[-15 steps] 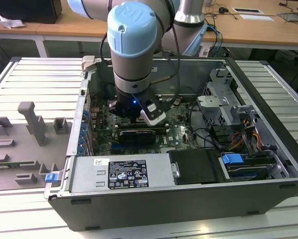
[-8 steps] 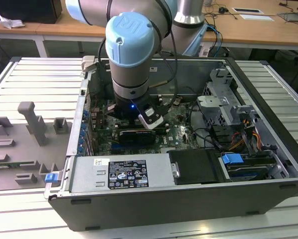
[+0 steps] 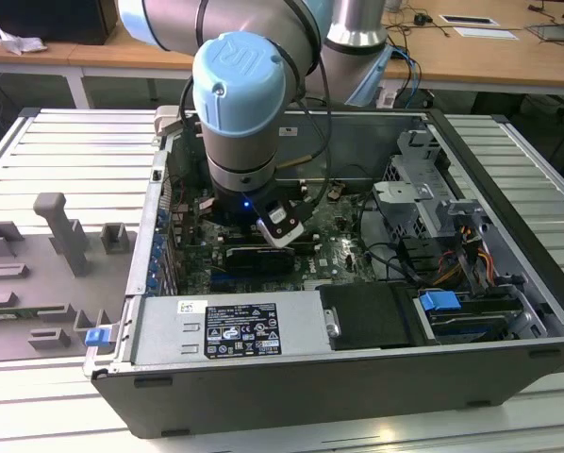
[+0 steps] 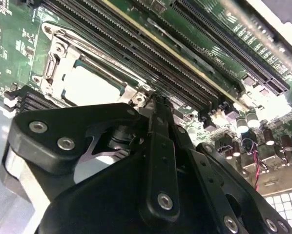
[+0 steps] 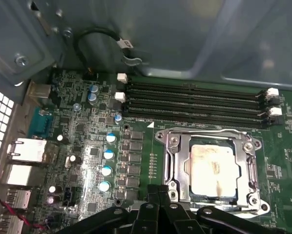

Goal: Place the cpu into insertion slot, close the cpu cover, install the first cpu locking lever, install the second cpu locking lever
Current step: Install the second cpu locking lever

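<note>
1. Grey ribbed metal table (image 3: 65, 151) carries the open computer case (image 3: 357, 396); wooden desks stand behind it.
2. At the exterior view's left, grey moulded fixtures (image 3: 60, 236) sit on the table, well apart from the gripper.
3. Robot arm (image 3: 244, 85) reaches down into the case over the green motherboard (image 5: 82, 146).
4. Gripper (image 5: 158, 191): the black fingers (image 4: 160, 126) are pressed together with no gap and nothing is between them.
5. The fingertips sit just beside the socket's edge, near one corner of the cpu cover (image 5: 180, 165).
6. The cpu (image 5: 212, 168) lies flat in the insertion slot (image 5: 247, 202), its pale metal top showing through the cover's cut-out; it appears in both wrist views.
7. The cpu cover lies down flat around the chip.
8. Beyond the socket, away from the gripper, run the long black memory slots (image 5: 195, 102) with white end clips.
</note>
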You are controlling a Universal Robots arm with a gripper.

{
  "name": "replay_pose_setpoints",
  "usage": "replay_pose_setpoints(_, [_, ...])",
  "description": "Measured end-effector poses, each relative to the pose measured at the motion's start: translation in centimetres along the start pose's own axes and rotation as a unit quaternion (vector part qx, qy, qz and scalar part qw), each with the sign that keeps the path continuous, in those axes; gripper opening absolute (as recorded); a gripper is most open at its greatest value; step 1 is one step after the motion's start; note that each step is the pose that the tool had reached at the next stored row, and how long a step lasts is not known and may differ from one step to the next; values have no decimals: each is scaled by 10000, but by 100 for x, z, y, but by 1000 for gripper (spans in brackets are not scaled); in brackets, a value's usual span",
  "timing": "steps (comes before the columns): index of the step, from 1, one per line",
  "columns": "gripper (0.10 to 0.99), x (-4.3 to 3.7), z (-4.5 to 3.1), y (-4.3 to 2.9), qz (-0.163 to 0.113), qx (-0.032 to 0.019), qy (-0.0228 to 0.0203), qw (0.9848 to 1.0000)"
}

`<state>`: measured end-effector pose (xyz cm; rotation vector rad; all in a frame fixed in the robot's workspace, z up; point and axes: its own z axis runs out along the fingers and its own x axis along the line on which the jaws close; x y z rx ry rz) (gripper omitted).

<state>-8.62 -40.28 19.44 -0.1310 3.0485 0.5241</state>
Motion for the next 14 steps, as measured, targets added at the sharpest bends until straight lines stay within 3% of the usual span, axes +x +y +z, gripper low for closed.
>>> replay_pose_setpoints(14, [106,-17,-224,102,2,0,4,10000])
